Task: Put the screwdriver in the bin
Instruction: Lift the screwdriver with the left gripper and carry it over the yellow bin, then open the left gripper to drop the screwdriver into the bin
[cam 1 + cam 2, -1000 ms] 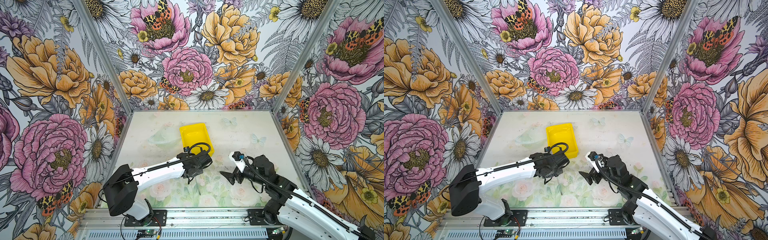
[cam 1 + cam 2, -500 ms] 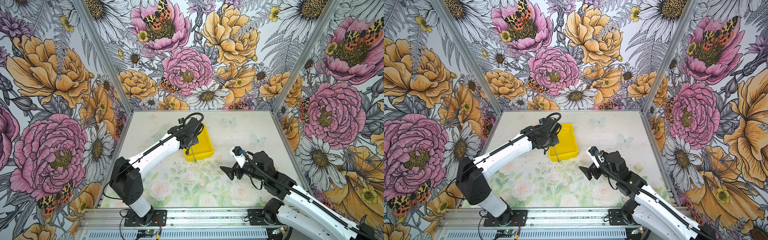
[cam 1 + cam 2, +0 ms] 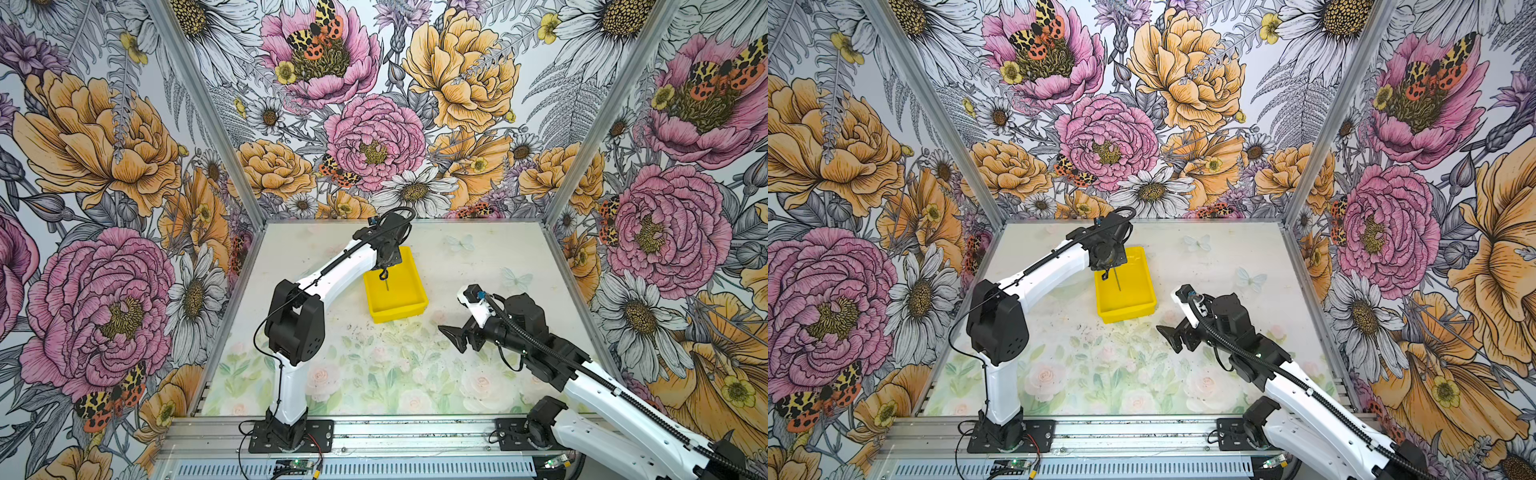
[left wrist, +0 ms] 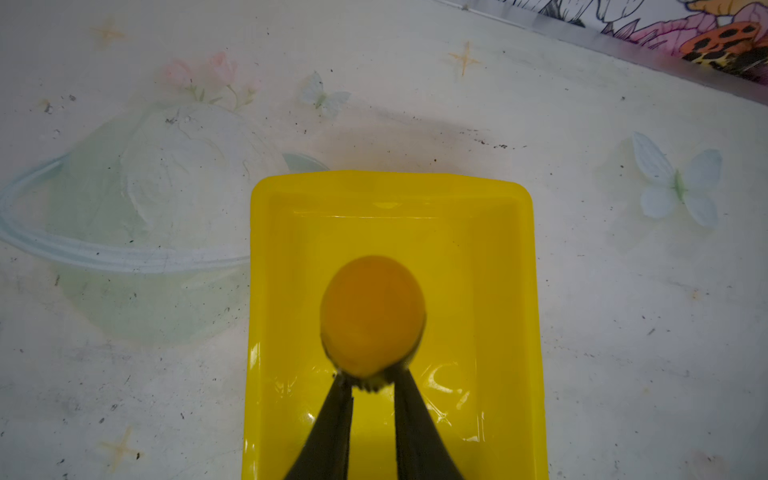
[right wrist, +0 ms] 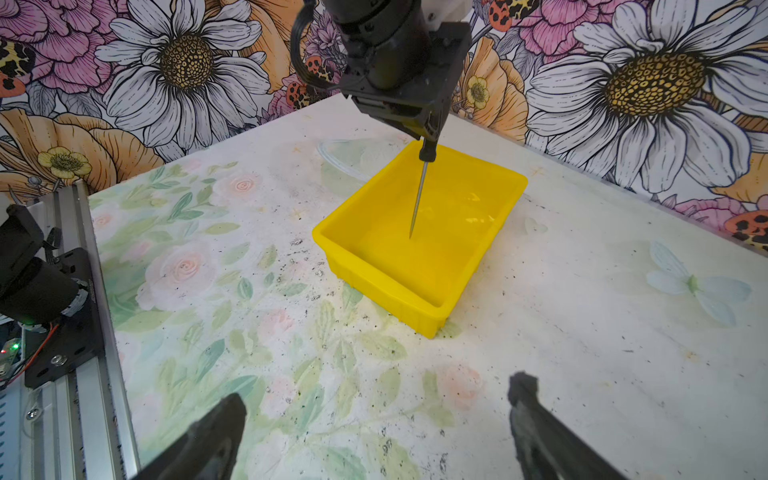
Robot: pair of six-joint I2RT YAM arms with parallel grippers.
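bin (image 3: 399, 316) (image 3: 1127, 313): middle of the frame in both top views, on the surface (image 3: 374, 374), nearer its far half.
screwdriver (image 3: 387, 284) (image 5: 417, 203): over the inside of the bin, near upright, tip down; contact with the bin floor not clear.
left end effector (image 3: 383, 274) (image 3: 1106, 275): above the far part of the bin, closed round the screwdriver handle.
right end effector (image 3: 451, 334) (image 5: 378, 395): lower right of the bin, in front of it, well apart, above the surface.

A robot test booth in a lab: two white robot arms (image 3: 345, 268) bolted to an aluminium rail (image 3: 415, 432), a flower-printed counter (image 3: 478, 257), and flower-papered walls (image 3: 374, 124) on metal posts (image 3: 203, 109).
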